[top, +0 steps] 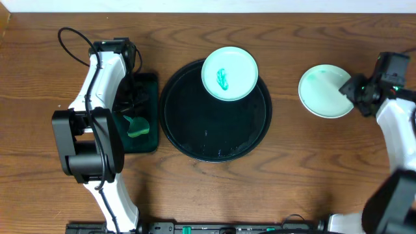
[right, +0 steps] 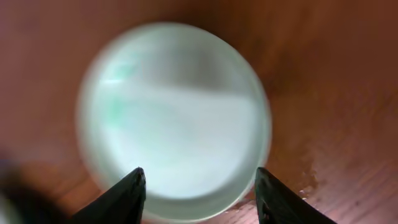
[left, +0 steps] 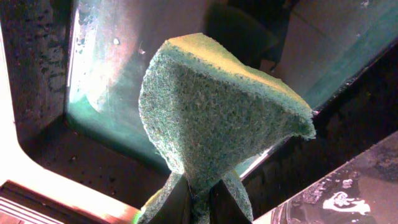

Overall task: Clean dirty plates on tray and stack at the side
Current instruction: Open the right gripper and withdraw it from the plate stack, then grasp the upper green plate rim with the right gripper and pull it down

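A pale turquoise plate [top: 229, 73] with a teal-green smear sits on the far rim of the round black tray [top: 195, 136]. A second pale plate [top: 324, 91] lies on the bare wood at the right; it fills the right wrist view [right: 174, 118], blurred. My right gripper [top: 356, 93] is open at that plate's right edge, fingers [right: 199, 186] spread above it. My left gripper [top: 133, 123] is shut on a green sponge [left: 211, 112] over the rectangular dark green tray [top: 146, 84]. A third plate is not in view.
The rectangular dark green tray stands left of the black tray, under my left arm [top: 97, 84]. Cables loop at the far left [top: 68, 39]. Bare wood tabletop [top: 292, 175] lies in front and to the right.
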`<act>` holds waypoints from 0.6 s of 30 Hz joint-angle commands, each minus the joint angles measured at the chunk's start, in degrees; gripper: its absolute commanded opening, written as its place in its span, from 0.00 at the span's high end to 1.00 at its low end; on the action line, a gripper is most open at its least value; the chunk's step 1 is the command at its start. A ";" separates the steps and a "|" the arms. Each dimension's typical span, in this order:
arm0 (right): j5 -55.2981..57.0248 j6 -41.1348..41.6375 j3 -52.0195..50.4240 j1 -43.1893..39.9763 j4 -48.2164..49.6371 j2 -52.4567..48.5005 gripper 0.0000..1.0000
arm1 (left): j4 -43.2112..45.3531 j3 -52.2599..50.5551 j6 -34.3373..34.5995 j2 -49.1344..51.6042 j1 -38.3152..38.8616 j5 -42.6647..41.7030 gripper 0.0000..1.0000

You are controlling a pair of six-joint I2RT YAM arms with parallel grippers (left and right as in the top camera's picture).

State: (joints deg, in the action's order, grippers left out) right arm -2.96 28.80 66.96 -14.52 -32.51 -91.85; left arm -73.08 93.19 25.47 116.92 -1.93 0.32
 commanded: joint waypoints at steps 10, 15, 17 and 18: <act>-19.56 -29.75 0.39 19.54 0.66 3.13 0.36 | 0.00 -0.33 -0.35 0.11 0.02 0.11 0.93; -19.12 -30.10 0.39 23.21 6.82 -2.75 0.41 | 0.00 -0.33 -0.35 0.11 0.02 0.11 0.93; -20.65 -31.21 0.39 23.89 9.75 -5.44 0.44 | 0.00 -0.35 -0.35 0.11 0.02 0.11 0.93; -20.79 -31.21 0.39 24.17 10.91 -6.78 0.43 | 0.00 -0.35 -0.35 0.11 0.02 0.11 0.93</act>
State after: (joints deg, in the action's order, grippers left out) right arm -21.74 0.45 67.13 8.69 -23.20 -95.64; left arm -72.88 93.19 25.47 116.92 -1.93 0.32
